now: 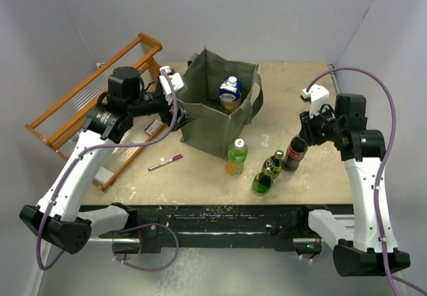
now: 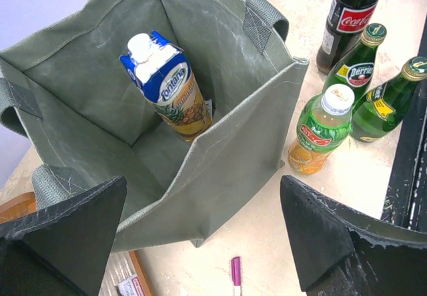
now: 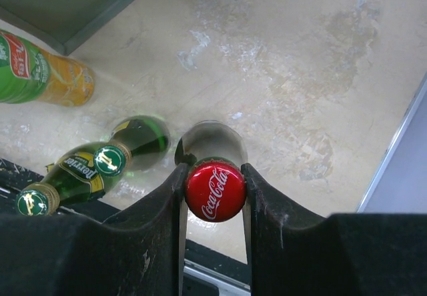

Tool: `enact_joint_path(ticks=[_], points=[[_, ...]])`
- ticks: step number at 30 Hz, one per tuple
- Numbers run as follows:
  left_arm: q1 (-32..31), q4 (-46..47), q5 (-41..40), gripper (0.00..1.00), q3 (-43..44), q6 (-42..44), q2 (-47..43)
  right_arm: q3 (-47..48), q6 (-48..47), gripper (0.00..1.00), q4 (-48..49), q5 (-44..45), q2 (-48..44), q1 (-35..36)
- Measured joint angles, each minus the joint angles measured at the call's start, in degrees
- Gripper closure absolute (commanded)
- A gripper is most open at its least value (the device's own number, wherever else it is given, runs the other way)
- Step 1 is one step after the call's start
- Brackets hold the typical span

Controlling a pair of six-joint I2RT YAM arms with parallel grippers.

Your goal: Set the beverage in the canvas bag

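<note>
The grey-green canvas bag [image 1: 210,123] stands open mid-table, with a blue-topped juice carton [image 1: 230,91] upright inside; bag [image 2: 227,156] and carton [image 2: 167,83] also show in the left wrist view. My left gripper [image 1: 181,118] is open and empty at the bag's left rim; in the left wrist view the left gripper [image 2: 203,184] spans the bag's near corner. My right gripper [image 1: 303,138] is shut on the red cap [image 3: 215,191] of an upright dark Coca-Cola bottle [image 1: 294,153], right of the bag. In the right wrist view the right gripper [image 3: 213,176] has both fingers touching the cap.
An orange-drink bottle with a green label [image 1: 236,157] and two green Perrier bottles [image 1: 275,163] [image 1: 262,181] stand close left of the Coca-Cola bottle. An orange wooden rack [image 1: 87,116] lies at the left. A pink-and-white marker [image 1: 165,163] lies before the bag.
</note>
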Motion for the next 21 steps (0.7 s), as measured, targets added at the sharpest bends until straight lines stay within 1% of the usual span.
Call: enact_joint_path(ticks=[3, 9, 14, 18, 21], points=[[-0.4, -0.1, -0.4, 0.01, 0.0, 0.9, 0.2, 3.3, 0.1, 1.0, -0.8, 0.3, 2.5, 0.0], [-1.9, -2.2, -0.5, 0.01, 0.7, 3.9, 1.6, 14.0, 1.3, 1.0, -1.5, 0.0, 8.0, 0.0], [-2.5, -3.7, -0.9, 0.01, 2.0, 6.1, 3.5, 25.0, 3.1, 1.0, -1.2, -0.3, 12.1, 0.0], [-3.3, -4.5, -1.2, 0.0, 3.3, 8.0, 4.8, 36.2, 5.0, 1.0, -1.2, -1.0, 16.3, 0.0], [-4.5, -5.4, -1.3, 0.01, 4.4, 9.4, 6.1, 44.9, 6.4, 1.0, -1.2, -2.0, 20.0, 0.1]])
